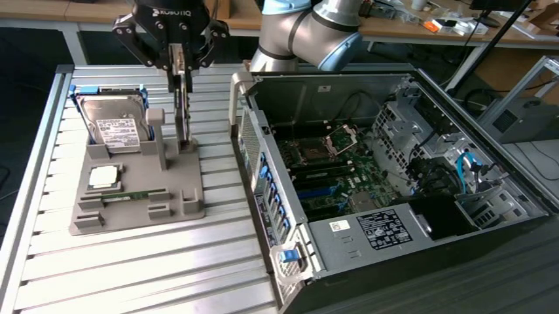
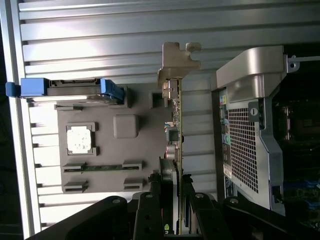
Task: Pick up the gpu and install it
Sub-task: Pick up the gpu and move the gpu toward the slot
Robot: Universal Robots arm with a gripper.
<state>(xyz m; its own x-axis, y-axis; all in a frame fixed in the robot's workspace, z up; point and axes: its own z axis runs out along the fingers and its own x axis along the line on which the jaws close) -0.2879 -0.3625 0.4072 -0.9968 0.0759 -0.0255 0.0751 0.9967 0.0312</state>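
Thin green-brown circuit-card gpu [image 1: 182, 114] [image 2: 178, 125], silver metal bracket [image 2: 175, 57]: on edge, long axis 12-to-6 o'clock, exterior view; fingers of my gripper [image 1: 180, 82] [image 2: 176, 180] clamp it.

Silver-grey arm [image 1: 302, 36] with a pale-blue joint cap — black claw [image 1: 180, 73] lettered ROBOTIQ in white.

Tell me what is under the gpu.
The grey holder tray lies under the gpu, which stands on edge in the end effector. Whether its lower edge touches the tray cannot be seen.
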